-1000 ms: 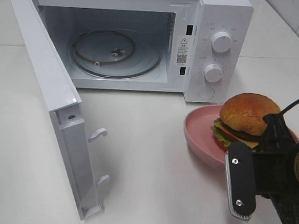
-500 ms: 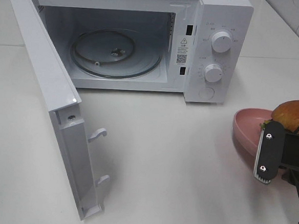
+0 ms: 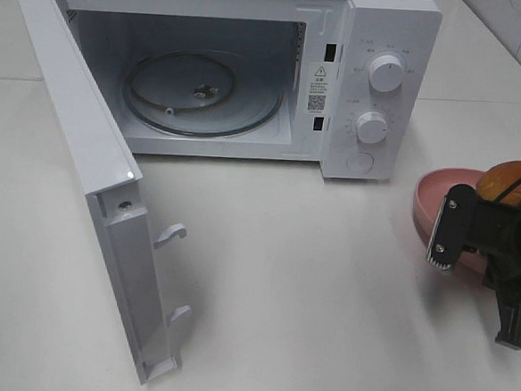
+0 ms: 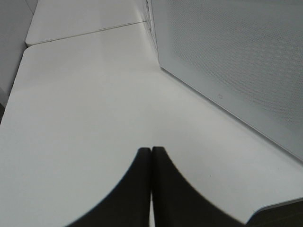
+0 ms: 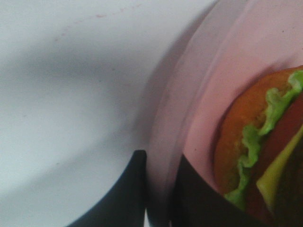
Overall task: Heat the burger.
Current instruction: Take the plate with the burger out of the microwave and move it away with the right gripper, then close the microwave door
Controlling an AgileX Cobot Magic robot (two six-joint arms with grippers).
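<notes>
White table (image 3: 325,298) carries a microwave (image 3: 375,87) at 12 o'clock, its door (image 3: 85,147) swung wide toward 8 o'clock so the glass turntable (image 3: 205,93) lies exposed, presumably to receive the food. At 3 o'clock a pink plate (image 3: 435,194) sits tilted, apparently lifted off the table, with the burger (image 3: 507,181) on it, largely hidden behind the arm. The right gripper (image 5: 161,189) pinches the plate's rim between its two jaws, so plate and burger travel together. The left gripper (image 4: 151,184) rests beside the microwave's side wall, jaws pressed together, holding nothing. No obstacle appears between plate and cavity; the open door flanks the far side.
</notes>
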